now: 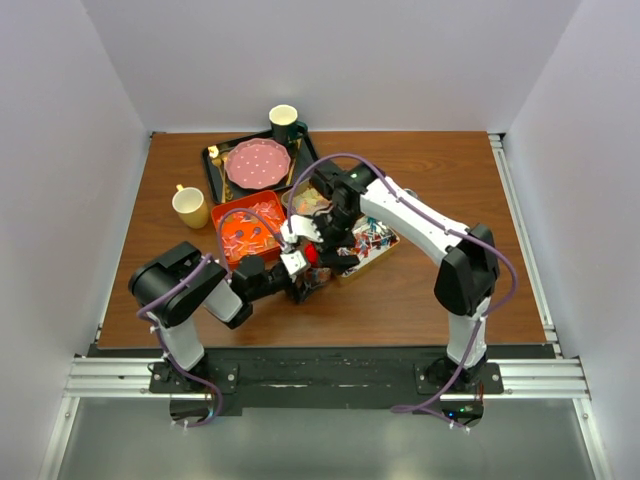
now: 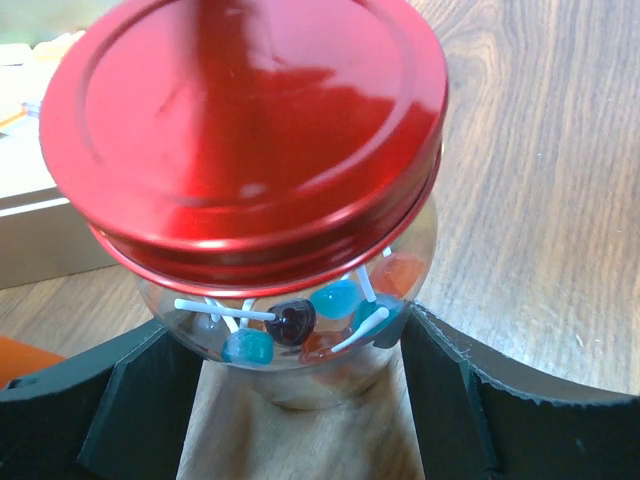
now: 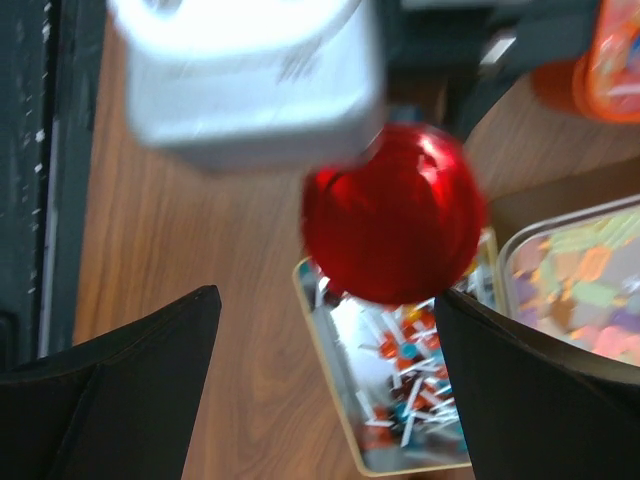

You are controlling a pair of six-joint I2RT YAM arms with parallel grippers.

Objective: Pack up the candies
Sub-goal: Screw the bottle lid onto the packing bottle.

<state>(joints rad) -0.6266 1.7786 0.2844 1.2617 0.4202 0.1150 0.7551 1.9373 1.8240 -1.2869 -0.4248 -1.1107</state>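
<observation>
**Progress: partway through the packing**

Nearest the bases, clenched on the lower sides of one glass jar (image 2: 300, 385): left gripper (image 2: 290, 345). Whether standing on the table (image 2: 540, 200) or lifted off it, cannot tell. Inside the glass, a small share of the candies (image 2: 335, 298), here stick lollipops; about six heads made out, teal, dark and red, any others hidden. Capped with one round red lid (image 2: 245, 130); screwed home or merely resting, impossible to say. Directly above that lid, right gripper (image 3: 328, 300), spread wide, nothing held.

Just beyond, one open tin (image 3: 333, 375) heaped with loose lollipops, far too many to count. Next to it, one clear tub (image 3: 570, 222) of mixed wrapped pieces, likewise uncounted. Left of the jar, one orange tray (image 1: 218, 210) strewn with more.

Judged done: only that handful in the jar. Judged left: three stocks to empty, so the bulk of the work, and no adding more with the lid in place.

Farther off, one yellow cup (image 1: 190, 206); then one black tray (image 1: 210, 185) bearing one pink plate (image 1: 260, 163); farthest, one dark cup (image 1: 284, 122).
</observation>
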